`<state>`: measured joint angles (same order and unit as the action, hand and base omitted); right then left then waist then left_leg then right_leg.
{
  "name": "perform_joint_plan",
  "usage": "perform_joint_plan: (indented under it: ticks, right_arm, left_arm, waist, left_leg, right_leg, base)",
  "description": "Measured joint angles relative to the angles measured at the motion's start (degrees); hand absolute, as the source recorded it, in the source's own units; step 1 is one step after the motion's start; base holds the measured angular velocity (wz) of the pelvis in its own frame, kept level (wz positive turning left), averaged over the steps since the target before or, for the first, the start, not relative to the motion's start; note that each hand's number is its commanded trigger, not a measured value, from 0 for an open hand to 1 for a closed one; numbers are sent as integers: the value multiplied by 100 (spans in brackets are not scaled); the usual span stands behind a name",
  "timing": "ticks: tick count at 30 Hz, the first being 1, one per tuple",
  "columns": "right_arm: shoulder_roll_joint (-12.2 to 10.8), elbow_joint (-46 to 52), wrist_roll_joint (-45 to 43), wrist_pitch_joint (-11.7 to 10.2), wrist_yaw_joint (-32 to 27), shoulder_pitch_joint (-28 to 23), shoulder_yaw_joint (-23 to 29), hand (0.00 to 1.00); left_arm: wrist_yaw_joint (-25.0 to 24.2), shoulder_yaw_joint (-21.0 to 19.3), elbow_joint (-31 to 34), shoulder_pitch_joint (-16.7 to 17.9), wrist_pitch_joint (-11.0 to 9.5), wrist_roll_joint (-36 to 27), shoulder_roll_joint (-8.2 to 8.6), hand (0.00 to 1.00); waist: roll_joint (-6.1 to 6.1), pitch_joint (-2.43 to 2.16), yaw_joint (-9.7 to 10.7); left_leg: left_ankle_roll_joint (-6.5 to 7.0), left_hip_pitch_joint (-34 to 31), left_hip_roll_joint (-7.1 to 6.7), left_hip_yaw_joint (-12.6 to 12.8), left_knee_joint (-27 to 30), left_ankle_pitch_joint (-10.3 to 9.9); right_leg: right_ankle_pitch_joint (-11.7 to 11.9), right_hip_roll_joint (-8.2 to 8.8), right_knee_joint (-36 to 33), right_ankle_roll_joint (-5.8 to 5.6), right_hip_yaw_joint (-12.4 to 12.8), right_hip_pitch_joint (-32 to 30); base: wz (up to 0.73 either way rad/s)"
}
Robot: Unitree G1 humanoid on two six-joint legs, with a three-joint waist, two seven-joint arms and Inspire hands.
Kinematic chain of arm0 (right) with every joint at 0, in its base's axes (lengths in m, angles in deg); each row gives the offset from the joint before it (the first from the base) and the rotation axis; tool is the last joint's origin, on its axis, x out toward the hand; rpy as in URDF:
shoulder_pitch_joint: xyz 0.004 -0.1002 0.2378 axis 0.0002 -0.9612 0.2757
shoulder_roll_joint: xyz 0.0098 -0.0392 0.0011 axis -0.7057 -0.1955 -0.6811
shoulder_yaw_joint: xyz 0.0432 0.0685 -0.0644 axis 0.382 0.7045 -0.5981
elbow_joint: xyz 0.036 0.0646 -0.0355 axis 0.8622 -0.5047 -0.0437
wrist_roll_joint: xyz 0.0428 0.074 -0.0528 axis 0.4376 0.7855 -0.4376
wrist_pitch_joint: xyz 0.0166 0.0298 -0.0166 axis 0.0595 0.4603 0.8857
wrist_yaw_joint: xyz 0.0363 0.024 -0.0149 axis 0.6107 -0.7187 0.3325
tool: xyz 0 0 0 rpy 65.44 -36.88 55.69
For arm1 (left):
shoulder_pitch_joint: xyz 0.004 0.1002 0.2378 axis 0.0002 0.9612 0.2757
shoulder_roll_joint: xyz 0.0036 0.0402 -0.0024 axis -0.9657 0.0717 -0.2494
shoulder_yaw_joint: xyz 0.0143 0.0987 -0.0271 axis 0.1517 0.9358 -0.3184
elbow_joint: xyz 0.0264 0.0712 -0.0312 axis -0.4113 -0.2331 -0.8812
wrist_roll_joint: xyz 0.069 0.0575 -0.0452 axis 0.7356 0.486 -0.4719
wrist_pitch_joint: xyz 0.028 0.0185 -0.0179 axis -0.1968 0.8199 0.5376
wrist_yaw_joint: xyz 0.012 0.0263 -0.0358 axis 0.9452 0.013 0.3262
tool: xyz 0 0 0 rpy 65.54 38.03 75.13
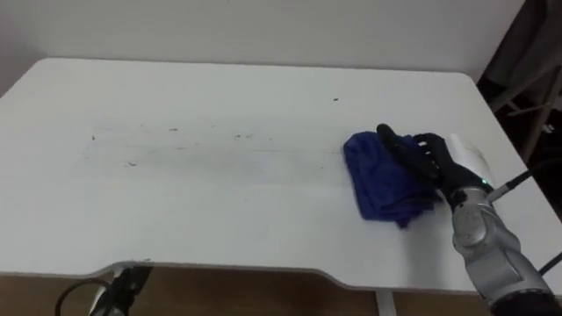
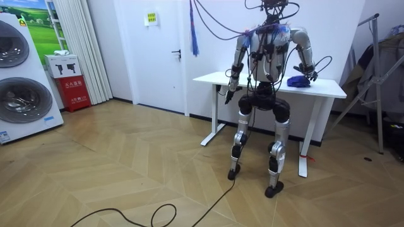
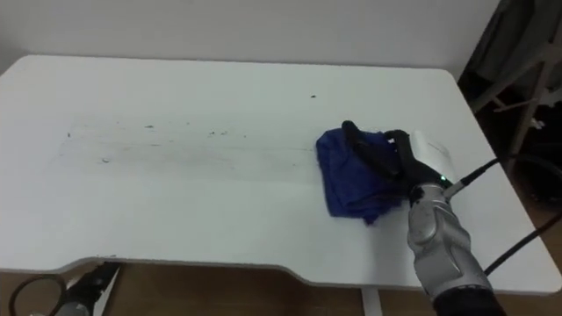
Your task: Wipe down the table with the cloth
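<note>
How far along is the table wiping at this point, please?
Barely started, it seems. Done: the cloth is on the table, near its right end. In hand: the right robot hand presses flat on it. Left: a faint band of dark specks runs left from the cloth, apparently unwiped. The left robot hand hangs at the table's near edge.

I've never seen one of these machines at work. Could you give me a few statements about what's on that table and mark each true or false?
1. The cloth is blue. True.
2. The right hand lies on the cloth. True.
3. The cloth sits at the left end of the table. False: it lies towards the right end.
4. The tabletop is spotless. False: faint dark marks streak it left of the cloth.
5. The left hand rests on the tabletop. False: it hangs below the near edge.
</note>
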<state>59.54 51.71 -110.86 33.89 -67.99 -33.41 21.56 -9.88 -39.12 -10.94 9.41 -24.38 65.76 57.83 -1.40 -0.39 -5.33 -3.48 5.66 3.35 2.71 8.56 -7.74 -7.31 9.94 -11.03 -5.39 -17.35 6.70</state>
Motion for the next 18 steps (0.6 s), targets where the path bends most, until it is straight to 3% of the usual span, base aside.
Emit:
perform_joint_plan:
  ticks: [8, 14, 18]
  right_arm:
    - [0, 182, -55, -3, 57, -12, 216, 0]
    - [45, 346, 35, -4, -23, -82, 910, 0]
    - [214, 531, 222, -4, -278, -364, 1439, 0]
  left_arm:
    - [-191, -9, 161, 67, -1, 20, 9, 0]
    - [-197, -401, 256, 89, 9, 51, 7, 0]
    - [-197, -516, 652, 371, 48, 115, -38, 0]
  waist:
    - [-5, 3, 66]
    - [-55, 9, 176]
    - [-123, 6, 329]
  left_leg:
    - [2, 7, 0, 19, -9, -3]
    - [2, -77, 2, 32, -35, -6]
    - [5, -116, 0, 39, -35, -13]
  right_leg:
    - [-5, 1, 18, -8, 9, -15]
    - [-12, 2, 18, -17, 17, -122]
    - [-14, 2, 24, -20, 32, -163]
  base:
    - [0]
    - [-1]
    - [-1]
